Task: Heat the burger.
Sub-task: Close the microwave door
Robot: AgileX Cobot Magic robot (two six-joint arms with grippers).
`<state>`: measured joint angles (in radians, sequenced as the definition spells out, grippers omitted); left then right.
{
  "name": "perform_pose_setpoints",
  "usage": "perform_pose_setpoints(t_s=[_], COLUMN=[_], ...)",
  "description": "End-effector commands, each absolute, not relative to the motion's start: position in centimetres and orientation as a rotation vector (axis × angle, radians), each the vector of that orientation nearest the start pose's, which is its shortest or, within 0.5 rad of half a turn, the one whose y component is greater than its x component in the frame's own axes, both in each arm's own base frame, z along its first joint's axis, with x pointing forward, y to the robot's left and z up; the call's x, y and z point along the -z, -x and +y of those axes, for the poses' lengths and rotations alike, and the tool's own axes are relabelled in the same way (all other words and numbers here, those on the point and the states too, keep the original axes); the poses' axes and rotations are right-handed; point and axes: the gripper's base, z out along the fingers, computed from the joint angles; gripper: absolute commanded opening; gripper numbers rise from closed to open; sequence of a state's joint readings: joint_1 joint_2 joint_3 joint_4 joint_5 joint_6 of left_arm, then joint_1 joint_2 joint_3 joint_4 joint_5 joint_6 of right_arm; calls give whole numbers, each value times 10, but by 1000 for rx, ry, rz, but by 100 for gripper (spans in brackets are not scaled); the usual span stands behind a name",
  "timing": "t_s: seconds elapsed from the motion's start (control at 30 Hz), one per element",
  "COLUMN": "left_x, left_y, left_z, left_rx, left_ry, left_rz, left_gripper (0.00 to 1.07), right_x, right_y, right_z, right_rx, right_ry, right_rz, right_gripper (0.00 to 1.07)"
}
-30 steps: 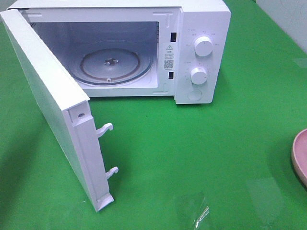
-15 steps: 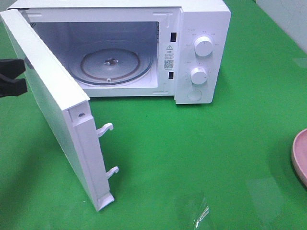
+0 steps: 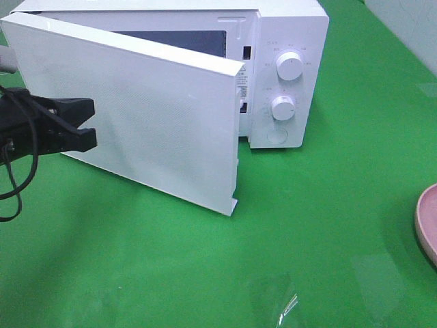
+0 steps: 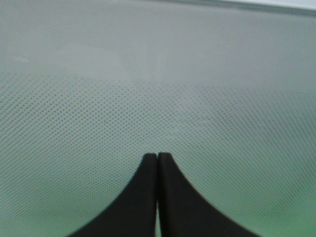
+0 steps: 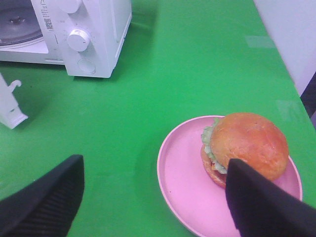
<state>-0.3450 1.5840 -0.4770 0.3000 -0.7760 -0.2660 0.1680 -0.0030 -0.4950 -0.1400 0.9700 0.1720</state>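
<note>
The boxy white microwave oven [image 3: 287, 75] with two round ribbed knobs stands on the flat, matte green tabletop [image 3: 307, 232], and its smooth, flat white door panel [image 3: 157, 123], finely dotted over its window area, hangs part-way across the opening in the high view. The left black gripper [image 3: 87, 123] sits right at the outer face of that door, near the hinge side; in the left wrist view its two curved, matte black fingers [image 4: 148, 197] are pressed together tip to tip with nothing between them, right up against the dotted door surface. The burger [image 5: 245, 148], a round sandwich with a glossy golden-brown domed bun and a ruffled frill of pale green lettuce below it, lies on the smooth pink round plate [image 5: 182, 182], well apart from the microwave, toward the right side of the table. It rests tipped, with the dome leaning away from the oven and the lettuce edge facing it; being round, it has no clear long axis. The right black gripper [image 5: 153, 197] hangs above the plate with its two textured dark fingers spread wide, grasping nothing.
</note>
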Motion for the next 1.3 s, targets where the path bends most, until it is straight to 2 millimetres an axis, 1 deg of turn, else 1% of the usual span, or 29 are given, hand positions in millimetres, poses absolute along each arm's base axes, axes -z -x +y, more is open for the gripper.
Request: perform_pose_setpoints(t_s=[0.03,0.13,0.17,0.2,0.27,0.37,0.47,0.53,0.57,0.6,0.63,0.8,0.87,0.9,1.0,1.17,1.2,1.3], left_x=[-186,-187,-187,-187,-186,-185,-184,-185,-185,-185,-185,-185,-184,-184,-179,-180,-181,-182], left_y=[-265,-266,-271,-271,-277,-281,-291,-293,-300,-300,-306,-311,-316,-316,-320,-327,-330,-335], left_z=[-127,-131,-138,-138,-154,-159,-170,-171,-176,-176,-180,-188,-202,-202,-213,-222,-226,-229], left_rx=[489,489,498,498,524,532,544,544,547,547,546,556,572,572,586,598,604,602], left_ry=[-401,-406,-416,-416,-446,-451,-440,-434,-431,-431,-435,-443,-464,-464,-467,-437,-439,-439], left_rz=[1759,1754,1745,1745,1735,1733,1726,1726,1725,1725,1728,1719,1714,1714,1716,1707,1697,1696], left_gripper=[0,0,0,0,0,0,0,0,0,0,0,0,0,0,0,0,0,0], right_x=[-284,-284,-284,-284,-284,-284,-284,-284,-284,-284,-284,-284,-284,-284,-284,-284,-284,-284], right_y=[4,4,4,4,4,4,4,4,4,4,4,4,4,4,4,4,4,4], right_z=[-11,-11,-11,-11,-11,-11,-11,-11,-11,-11,-11,-11,-11,-11,-11,-11,-11,-11], right_rx=[-56,-56,-56,-56,-56,-56,-56,-56,-56,-56,-56,-56,-56,-56,-56,-56,-56,-56], right_ry=[1,1,1,1,1,1,1,1,1,1,1,1,1,1,1,1,1,1], right_rz=[1916,1916,1916,1916,1916,1916,1916,1916,1916,1916,1916,1916,1916,1916,1916,1916,1916,1916], right_gripper=[76,76,76,76,76,76,76,76,76,76,76,76,76,76,76,76,76,76])
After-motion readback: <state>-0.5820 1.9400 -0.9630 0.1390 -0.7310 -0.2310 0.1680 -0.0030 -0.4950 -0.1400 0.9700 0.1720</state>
